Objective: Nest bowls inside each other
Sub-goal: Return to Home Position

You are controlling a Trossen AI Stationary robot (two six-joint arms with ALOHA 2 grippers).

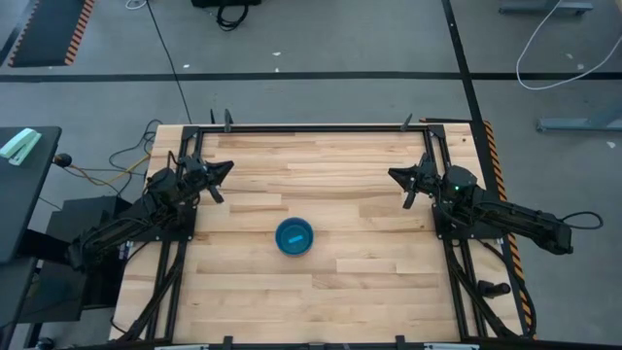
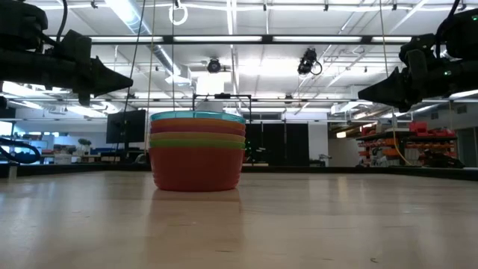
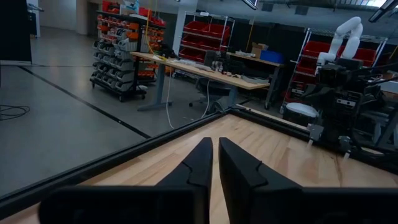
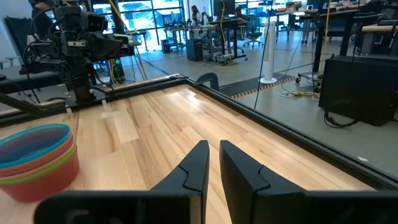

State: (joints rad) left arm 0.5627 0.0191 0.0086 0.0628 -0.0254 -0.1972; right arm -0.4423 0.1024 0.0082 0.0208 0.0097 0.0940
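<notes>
The bowls stand nested in one stack near the middle of the table, resting on the bottom bowl's base. The bright blue bowl is on top. In the low view the stack shows orange and green rims under the blue, with a red bowl lowest. I cannot make out a purple bowl. The right wrist view shows the same stack. My left gripper hovers shut at the table's far left, and my right gripper hovers shut at the far right. Both are well away from the stack.
A black frame rail runs along the table's far edge, and side rails stand by each arm base. Bare wooden table top lies all around the stack. Beyond the table are shelving, benches and another robot rig.
</notes>
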